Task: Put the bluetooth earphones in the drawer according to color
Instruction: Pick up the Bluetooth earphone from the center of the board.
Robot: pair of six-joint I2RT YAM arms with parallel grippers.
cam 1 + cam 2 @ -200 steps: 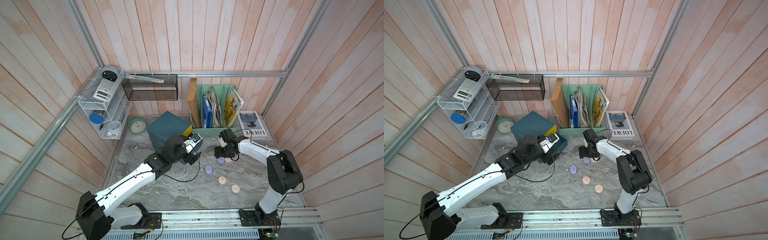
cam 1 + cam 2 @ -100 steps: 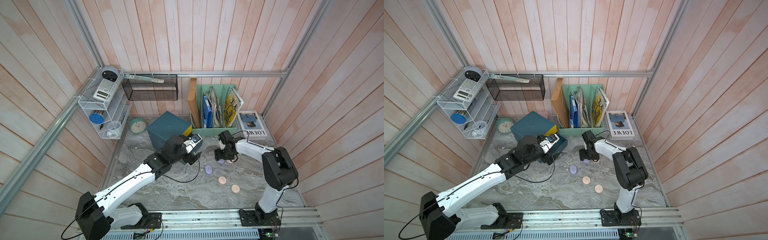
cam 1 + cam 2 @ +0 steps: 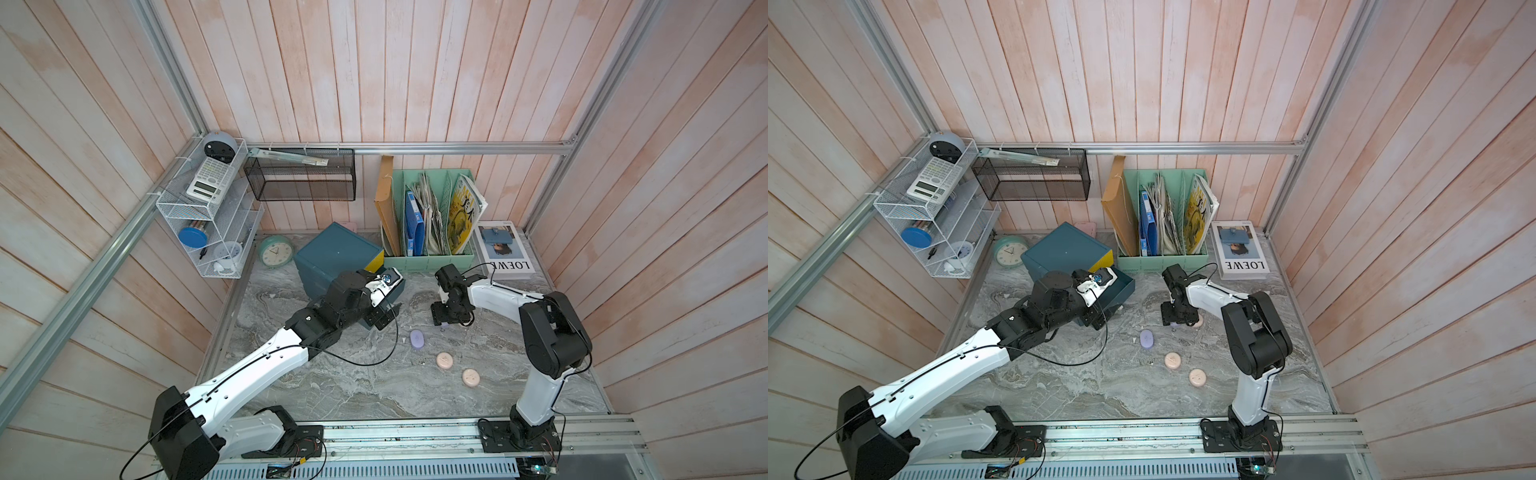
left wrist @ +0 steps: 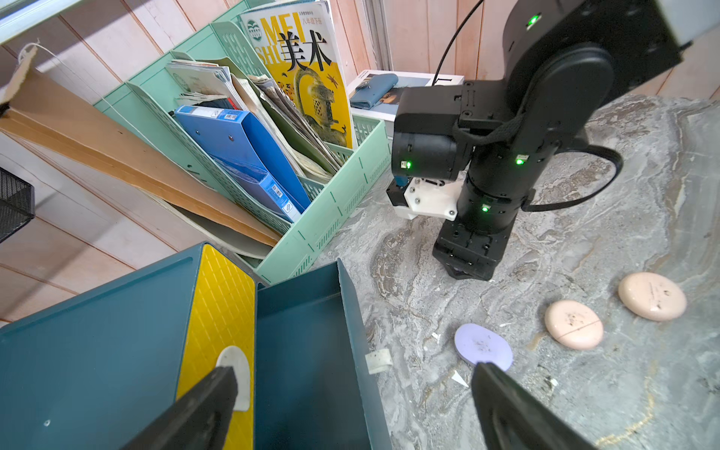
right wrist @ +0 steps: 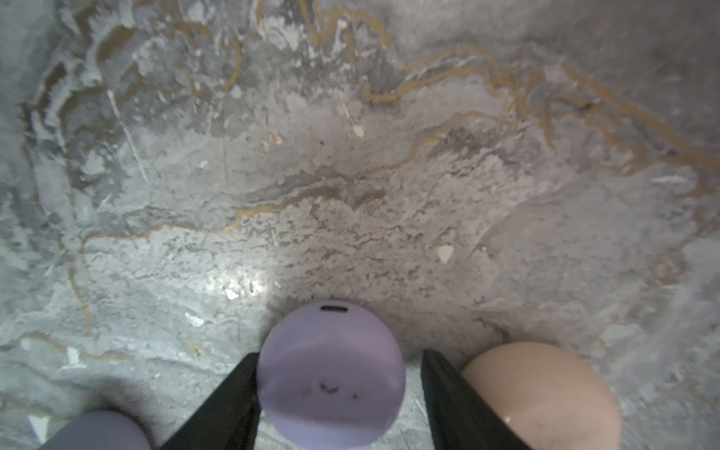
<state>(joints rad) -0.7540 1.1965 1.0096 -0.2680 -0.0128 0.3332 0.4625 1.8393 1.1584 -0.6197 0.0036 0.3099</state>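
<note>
- Lilac case point(image 5: 331, 374) inside right claw point(image 5: 339, 352), one side gapped: unclamped.
- Left claw point(image 4: 352, 368) released, over open drawer point(image 4: 304, 331).
- Pink cases point(image 3: 444, 360), second lilac case point(image 3: 417, 338) beside right claw, unsorted; black unseen.

Teal drawer chest point(image 3: 338, 253) stands at the back of the marble top point(image 3: 332, 386); its yellow-fronted drawer point(image 4: 218, 311) is shut, white tab showing; the teal drawer point(image 4: 307, 350) beneath is pulled out; in front, five cases lie flat; a lilac case point(image 5: 331, 374), a pale pink case point(image 5: 541, 393) just beside it; a second lilac case point(image 3: 417, 338) nearby; a middle pink case point(image 3: 444, 360) and a front pink case point(image 3: 471, 377), close together, apart from the rest.
</note>
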